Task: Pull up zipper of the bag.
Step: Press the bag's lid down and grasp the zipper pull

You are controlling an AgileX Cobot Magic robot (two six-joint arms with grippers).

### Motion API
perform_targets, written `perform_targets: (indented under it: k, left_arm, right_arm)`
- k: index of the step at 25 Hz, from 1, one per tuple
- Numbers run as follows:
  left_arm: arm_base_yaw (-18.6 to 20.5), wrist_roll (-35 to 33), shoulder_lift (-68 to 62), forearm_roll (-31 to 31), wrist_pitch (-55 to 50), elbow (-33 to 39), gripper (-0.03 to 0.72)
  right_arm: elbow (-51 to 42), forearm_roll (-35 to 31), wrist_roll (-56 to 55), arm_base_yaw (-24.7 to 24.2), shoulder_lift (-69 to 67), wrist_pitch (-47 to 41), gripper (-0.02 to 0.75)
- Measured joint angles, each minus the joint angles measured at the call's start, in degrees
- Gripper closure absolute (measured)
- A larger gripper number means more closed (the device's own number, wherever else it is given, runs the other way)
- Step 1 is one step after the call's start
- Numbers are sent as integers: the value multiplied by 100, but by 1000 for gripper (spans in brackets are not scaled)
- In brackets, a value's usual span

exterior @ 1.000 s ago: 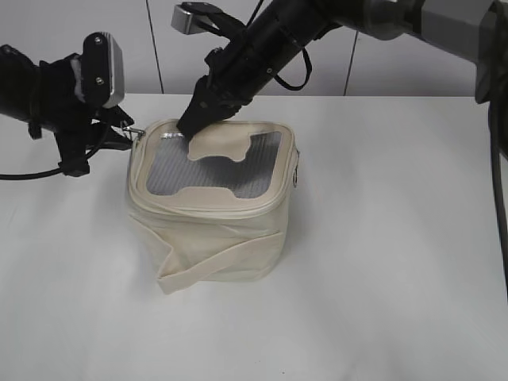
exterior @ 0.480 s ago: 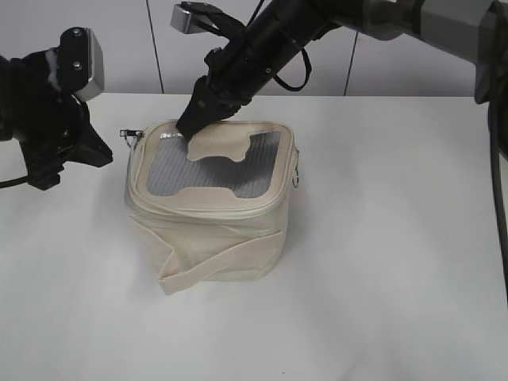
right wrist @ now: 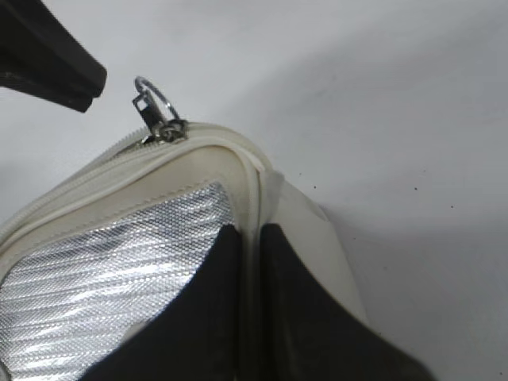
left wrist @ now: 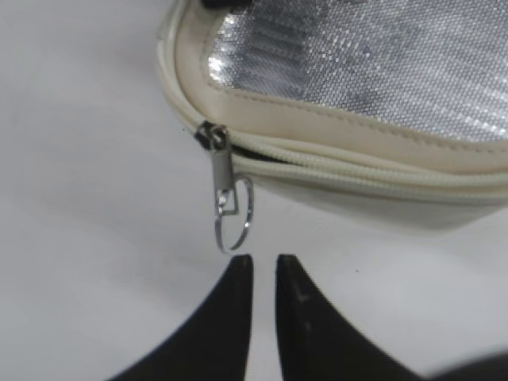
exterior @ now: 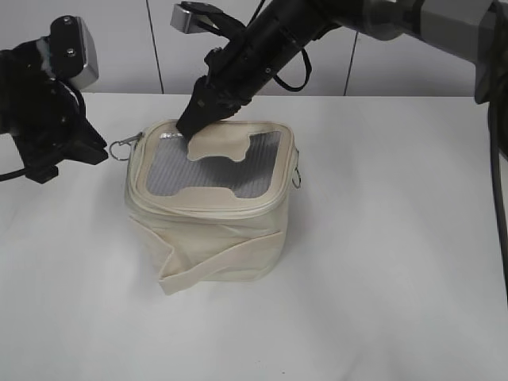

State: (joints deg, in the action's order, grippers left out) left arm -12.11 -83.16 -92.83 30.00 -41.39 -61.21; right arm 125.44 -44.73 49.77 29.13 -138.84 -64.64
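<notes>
The cream bag (exterior: pixel 208 230) stands mid-table with its grey mesh top up. Its zipper (left wrist: pixel 357 169) runs along the top edge. One silver ring pull (exterior: pixel 123 146) sticks out at the bag's left corner and shows in the left wrist view (left wrist: pixel 230 213) and the right wrist view (right wrist: pixel 155 105). My left gripper (exterior: pixel 97 151) (left wrist: pixel 263 262) sits just short of that ring, jaws nearly together with nothing between them. My right gripper (exterior: pixel 192 125) (right wrist: pixel 252 232) is shut on the bag's back top edge. A second ring pull (exterior: pixel 296 176) hangs at the right side.
The bag's wide strap (exterior: pixel 198 266) hangs loose down its front to the white table (exterior: pixel 381 278). The right arm (exterior: pixel 270 40) reaches in over the bag's back from the upper right. A pale wall (exterior: pixel 397 75) stands behind the table.
My left gripper has drawn back from the ring pull to the left. The ring now points left. The right gripper has kept its hold on the bag.
</notes>
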Motion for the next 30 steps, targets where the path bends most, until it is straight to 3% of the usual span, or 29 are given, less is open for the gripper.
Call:
perform_targets:
  k: [3,5,7,14,19,20,23,24,30]
  left_arm:
    - [0,2,0,-17,66,0,359]
    - [0,2,0,57,116,0,258]
    - [0,2,0,102,217,0,223]
    - [-194,2,-86,154,694,0,219]
    - [-337,2,-490,242,1011,4,291]
    - [-360,2,-542,248,1082,4,344]
    - [-393,7,-579,187,1117,4,603]
    - [-399,19,-561,128,1075,4,649]
    - [-399,742,-257,-491,741,4,686]
  right_arm:
    - [0,0,0,0,0,0,692]
    - [0,-5,0,0,0,0,692]
    - [0,-5,-6,0,0,0,692]
    - [0,-5,-6,0,0,0,692]
    - [0,-5,-11,0,0,0,694]
    - [0,-5,-11,0,0,0,694]
    - [0,-5,-11,0,0,0,694]
    - [0,-5,-20,0,0,0,694]
    - [0,-53,-183,1,0,-23,694]
